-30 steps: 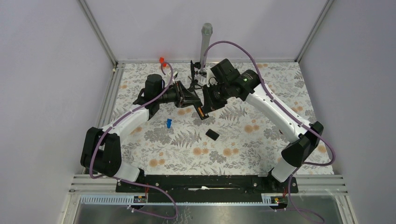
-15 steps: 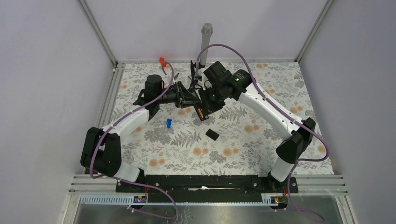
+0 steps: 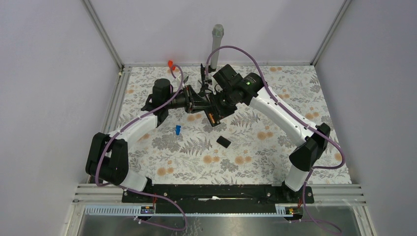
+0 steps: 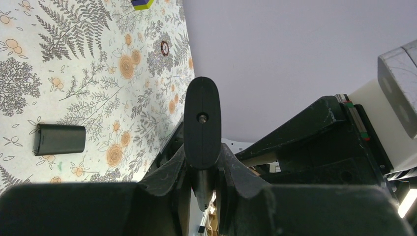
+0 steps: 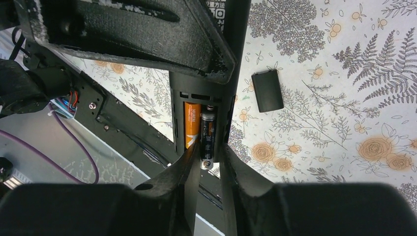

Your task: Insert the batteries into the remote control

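A: So, what do the grippers hold?

B: The left gripper [image 4: 202, 164] has grainy matte black wedge-shaped fingers [image 4: 167, 179], clamped on the remote control [image 4: 202, 118]. That is a slim bar of smooth black plastic with a rounded end, sticking out past the tips and lifted off the table. The right gripper [image 5: 209, 158] has the same rough black fingers [image 5: 187, 169], drawn narrow around a dark battery [image 5: 207, 132].

A: Where exactly is that battery?

B: Between the right fingertips, in the open compartment in the remote's back. Just left of it an orange battery [image 5: 192, 125], a glossy cylinder, lies in its slot. Whether the dark one is pressed fully home I cannot tell.

A: Anything loose?

B: A cover plate [image 5: 267, 91], a small black rounded rectangle, lies flat beyond the right fingertips and off to their right, apart from the remote. A blue piece [image 3: 177, 129], smaller again, lies on the near side of the left fingers, well apart.

A: And the surface?

B: A pale tablecloth [image 3: 255, 157] printed with grey ferns and orange blossoms, inside plain lilac-grey walls [image 3: 49, 98].
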